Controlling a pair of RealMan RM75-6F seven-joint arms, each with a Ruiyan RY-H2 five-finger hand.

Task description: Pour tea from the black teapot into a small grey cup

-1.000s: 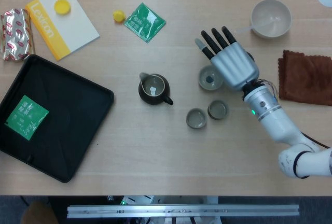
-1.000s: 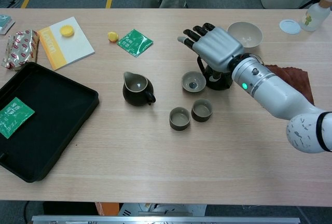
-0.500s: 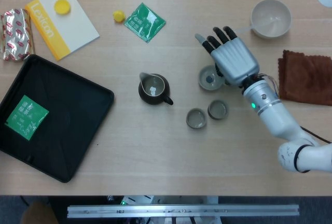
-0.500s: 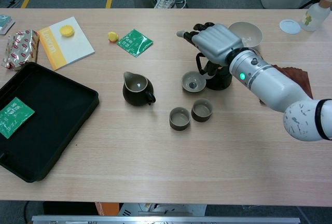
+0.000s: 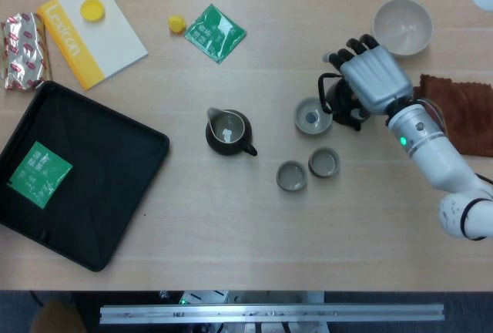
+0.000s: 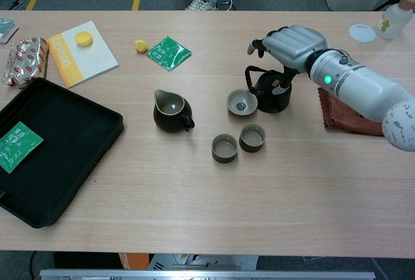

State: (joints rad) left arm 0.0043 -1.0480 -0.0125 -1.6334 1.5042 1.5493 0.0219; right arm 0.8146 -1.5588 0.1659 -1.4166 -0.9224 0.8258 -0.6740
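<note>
"Lexicon" is showing in white on the yellow-spined book (image 5: 92, 28). The black teapot (image 6: 271, 91), rounded with a hoop handle, is sitting beside three round grey cups (image 5: 313, 115). My right hand (image 5: 374, 77) is hovering over the teapot, fingers curled, holding nothing.

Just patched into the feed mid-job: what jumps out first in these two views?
The silver right hand draws the eye first, hovering with curled fingers over the black teapot at right of centre, not clearly gripping it. Just left of the teapot sit three small grey cups and a dark pitcher. A large black tray holding a green packet fills the left side of the table.
</note>
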